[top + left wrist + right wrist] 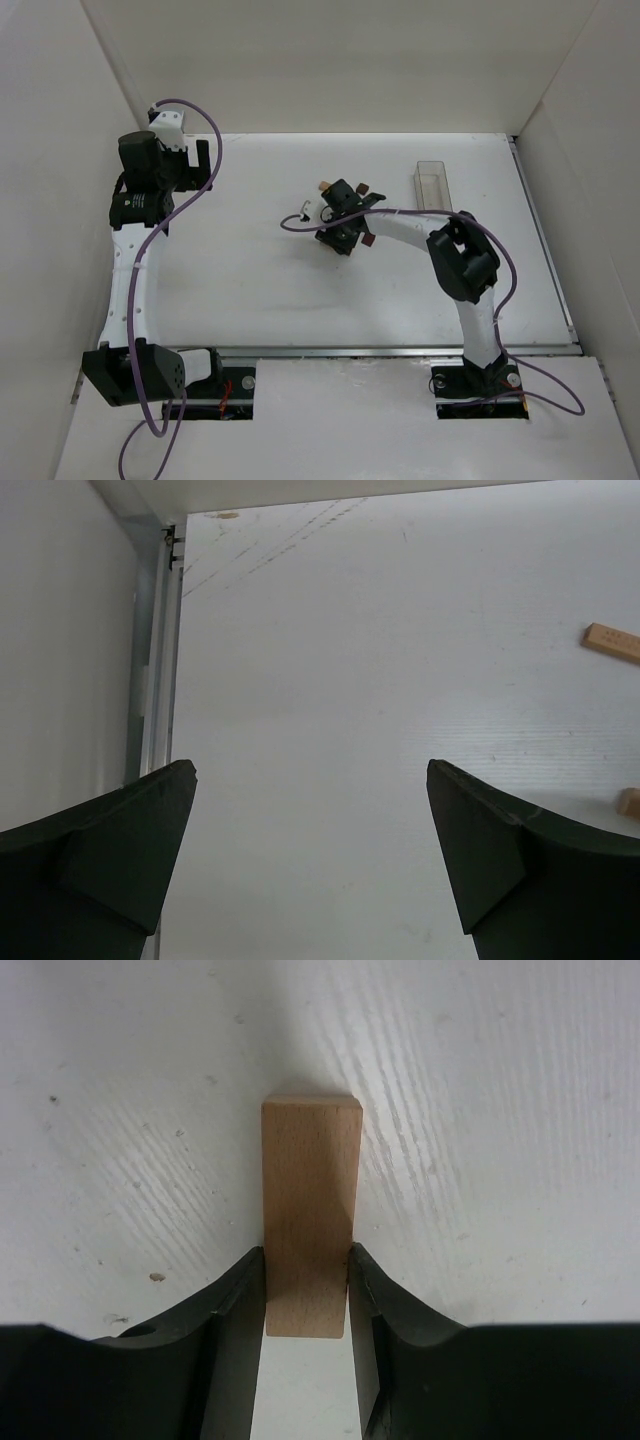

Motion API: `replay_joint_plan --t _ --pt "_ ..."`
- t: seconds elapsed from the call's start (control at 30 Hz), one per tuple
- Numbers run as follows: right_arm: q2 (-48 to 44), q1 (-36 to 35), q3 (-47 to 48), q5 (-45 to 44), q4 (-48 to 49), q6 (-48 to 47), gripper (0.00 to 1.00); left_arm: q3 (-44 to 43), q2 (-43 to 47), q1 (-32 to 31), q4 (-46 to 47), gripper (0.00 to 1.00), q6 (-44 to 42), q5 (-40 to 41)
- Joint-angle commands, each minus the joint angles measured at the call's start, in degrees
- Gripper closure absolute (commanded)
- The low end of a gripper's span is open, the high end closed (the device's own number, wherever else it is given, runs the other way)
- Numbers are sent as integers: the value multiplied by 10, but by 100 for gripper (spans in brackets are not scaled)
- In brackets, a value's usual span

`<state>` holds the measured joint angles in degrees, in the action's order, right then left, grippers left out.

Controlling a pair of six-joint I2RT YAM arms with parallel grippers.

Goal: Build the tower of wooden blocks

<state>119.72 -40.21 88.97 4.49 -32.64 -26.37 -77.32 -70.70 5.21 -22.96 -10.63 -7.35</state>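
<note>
My right gripper (307,1252) is shut on a light tan flat bar (310,1190), gripping its long sides, with the bar low over the white table. In the top view this gripper (345,215) is at the table's middle and hides the bar. A small tan piece (323,184) lies just to its left rear, and two dark reddish-brown cubes (362,187) (370,240) lie close beside it. My left gripper (310,770) is open and empty at the far left (203,160). The left wrist view shows a tan bar (612,642) and another tan piece (630,802) at its right edge.
A clear plastic rectangular box (432,183) stands at the back right of the table. White walls enclose the table on the left, back and right. A metal rail (160,670) runs along the table edge beside the left gripper.
</note>
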Motion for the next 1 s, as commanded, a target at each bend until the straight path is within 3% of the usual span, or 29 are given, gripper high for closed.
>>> replay_joint_plan --t 0.0,0.13,0.37,0.5,0.63,0.77,0.97 --pt "-25 -9 -8 57 -1 -132 96 3 21 -3 15 0 -5 -1" --pt "-25 -9 -1 71 -46 -254 96 9 21 -3 15 0 -11 -1" --pt "-5 -20 23 50 -66 -334 96 9 21 -3 15 0 -11 -1" --pt "2 -20 40 99 -85 -334 95 9 21 -3 15 0 -11 4" --pt "13 -20 40 94 -85 -334 91 9 21 -3 15 0 -11 4" --pt "13 -15 40 101 -85 -329 74 14 21 -3 15 0 -11 4" --pt "13 -15 40 106 -79 -291 67 14 21 -3 15 0 -11 4"
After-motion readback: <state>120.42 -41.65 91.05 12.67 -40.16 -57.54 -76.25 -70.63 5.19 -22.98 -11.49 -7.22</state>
